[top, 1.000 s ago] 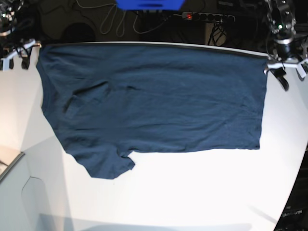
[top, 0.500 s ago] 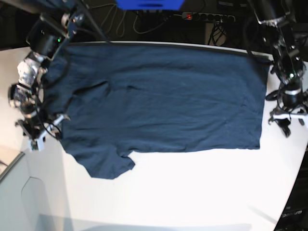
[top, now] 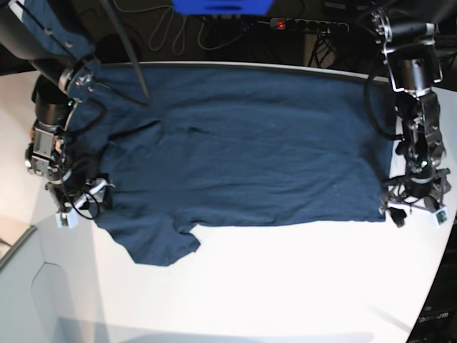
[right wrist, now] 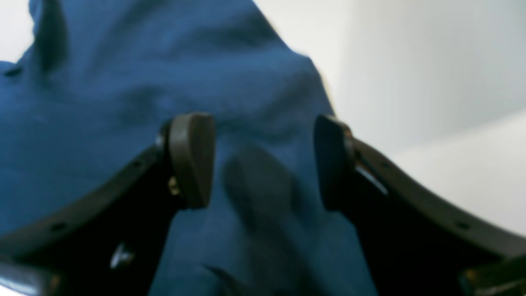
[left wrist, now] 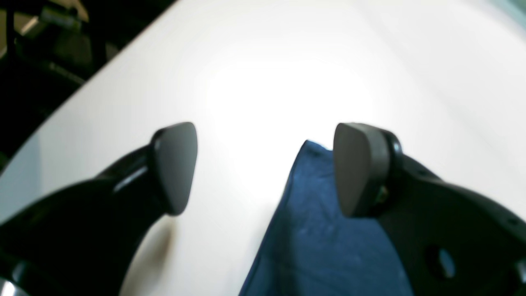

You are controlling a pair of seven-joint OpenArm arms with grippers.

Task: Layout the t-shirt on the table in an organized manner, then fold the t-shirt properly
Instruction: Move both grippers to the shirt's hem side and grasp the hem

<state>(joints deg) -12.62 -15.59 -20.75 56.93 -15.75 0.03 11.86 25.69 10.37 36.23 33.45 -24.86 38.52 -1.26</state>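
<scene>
The dark navy t-shirt [top: 243, 150] lies spread flat on the white table [top: 285, 286], one short sleeve [top: 161, 246] pointing toward the front. My left gripper [top: 414, 206] hangs over the shirt's near right corner. In the left wrist view it [left wrist: 265, 168] is open, and the t-shirt corner [left wrist: 312, 213] lies under one finger [left wrist: 357, 168] with bare table [left wrist: 263, 82] between the jaws. My right gripper [top: 80, 204] is at the shirt's left edge above the sleeve. In the right wrist view it [right wrist: 261, 160] is open just over the t-shirt fabric [right wrist: 123, 82].
Behind the table's far edge lie a power strip [top: 307, 25], loose cables [top: 171, 32] and a blue object [top: 221, 6]. The table's curved edge [top: 439, 279] runs down the right side. A grey panel [top: 18, 246] sits at the lower left.
Both arms came forward from the shirt's far corners along its side edges; the left gripper now stands at the near right corner, the right gripper by the sleeve. The shirt has not moved.
</scene>
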